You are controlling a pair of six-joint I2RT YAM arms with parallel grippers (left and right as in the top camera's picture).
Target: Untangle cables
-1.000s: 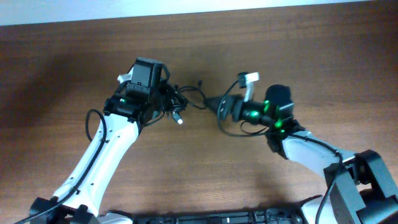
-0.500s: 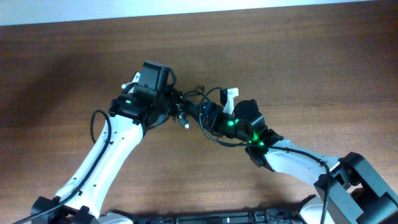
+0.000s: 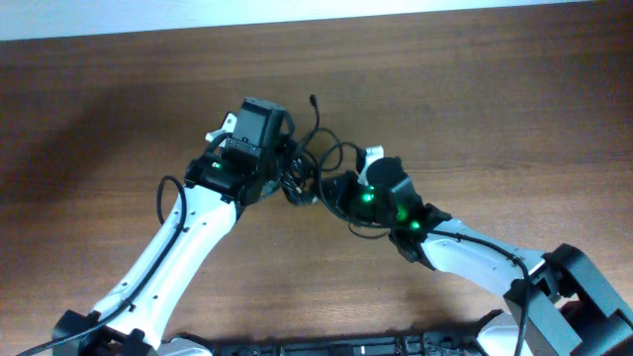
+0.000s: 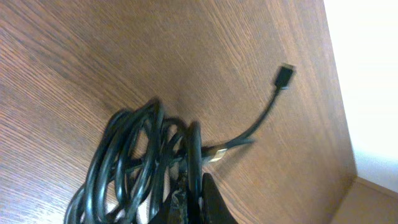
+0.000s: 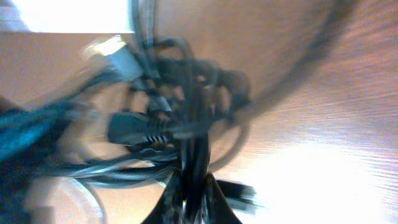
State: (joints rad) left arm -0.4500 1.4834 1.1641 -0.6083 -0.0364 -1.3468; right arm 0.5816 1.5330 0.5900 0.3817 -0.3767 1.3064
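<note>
Wooden table, both jaws closed on bunched cables

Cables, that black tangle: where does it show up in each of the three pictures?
Overhead: the cables sit just above the middle, with one plug end pointing toward the far edge.
Left wrist: they are coiled at lower left, with the same plug end at upper right.
Right wrist: a blurred knot fills the middle.
Shared landmark: the brown wooden table lies under them in every view.
</note>
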